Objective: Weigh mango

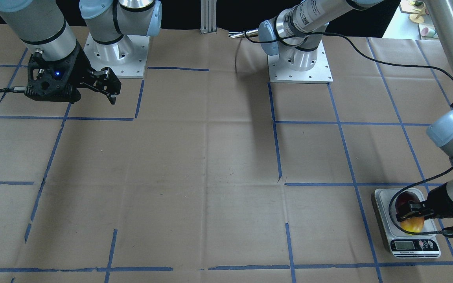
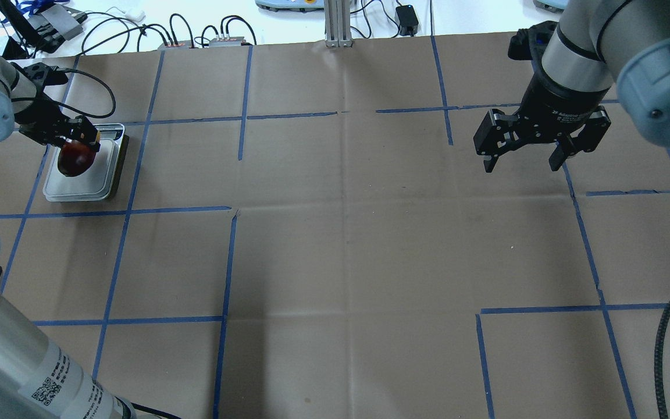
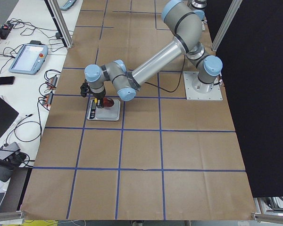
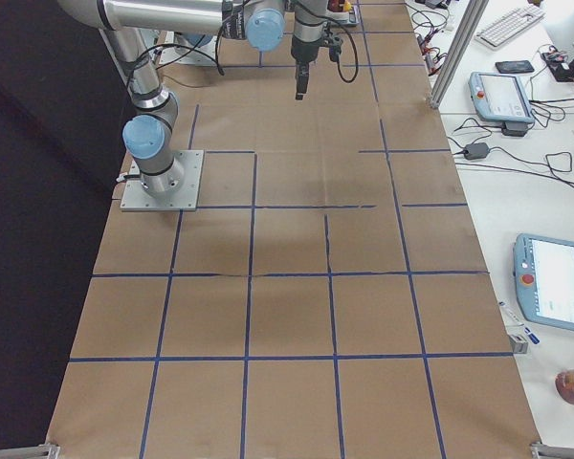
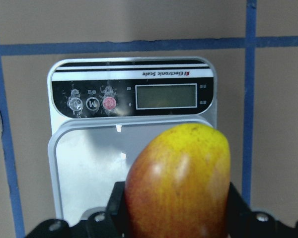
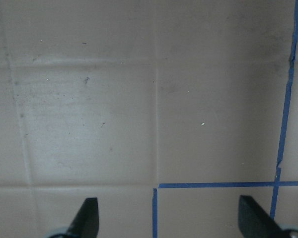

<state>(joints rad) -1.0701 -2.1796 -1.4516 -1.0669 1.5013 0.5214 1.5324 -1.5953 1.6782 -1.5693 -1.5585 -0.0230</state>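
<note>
**Mango held over the scale by the left jaws**

In the left wrist view the nearest thing is the glossy oval mango point(image 5: 176, 181). It is red-orange on its sides and yellow at the tip. The left gripper point(image 1: 407, 211) has its black jaws clenched on the fruit, one on each side of its middle. The yellow tip points away from the wrist and the dark red end points towards the robot.

Under the mango lies the flat silver electronic scale point(image 5: 84, 168), and the fruit is over its steel weighing plate. I cannot tell if the fruit's underside touches the plate or is just above it.

Behind the plate is the black control strip of the scale. It has the grey rectangular display point(image 5: 165, 96), and its reading cannot be told. Left of the display are three small round buttons, one of them the red button point(image 5: 109, 103). The scale stands on the brown paper-covered desk point(image 1: 210, 177), inside a square marked with blue tape lines point(image 5: 139, 46). This is on the robot's left side, far out from the bases.

Well apart, over the opposite side of the desk, hangs the black right gripper point(image 2: 521, 167). Its jaws are released and spread wide. They hold nothing and stand above the bare paper, near a corner of blue tape.
</note>
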